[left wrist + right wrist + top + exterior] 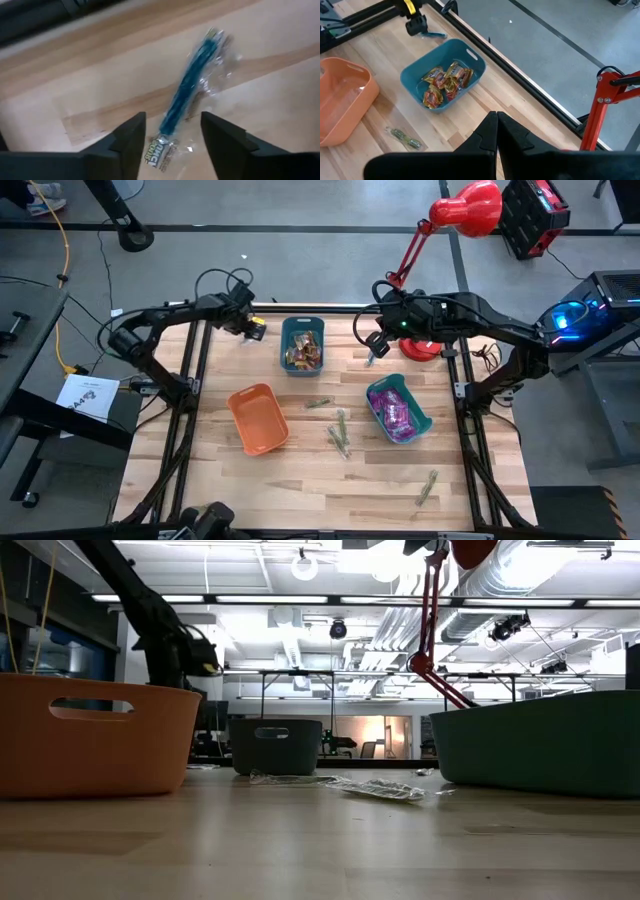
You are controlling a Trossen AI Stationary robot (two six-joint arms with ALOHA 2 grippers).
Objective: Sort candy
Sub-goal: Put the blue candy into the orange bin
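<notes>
Standing over the table, I see the left gripper at about eleven o'clock, near the far edge; its fingers are parted, released, and a blue stick candy in a clear wrapper lies on the wood between and just ahead of them, held by nothing. The right gripper hangs at about one o'clock, between the blue bin and the red lamp; its fingers are clenched together with nothing between them.

The blue bin sits at twelve o'clock and holds a heap of orange-brown-yellow wrapped candy; from the right wrist the same pile shows clearly. The teal bin sits at three o'clock of the table's middle, with shiny purple packets inside it; the orange bin sits at nine o'clock, tilted a little, and I cannot make out anything in it.

Loose greenish stick candies lie on the bare wood: one just off centre between the orange and teal bins; a small cluster at six o'clock of that one; another well apart, towards five o'clock near the front edge. From table height a crumpled clear wrapper lies between the bins.
</notes>
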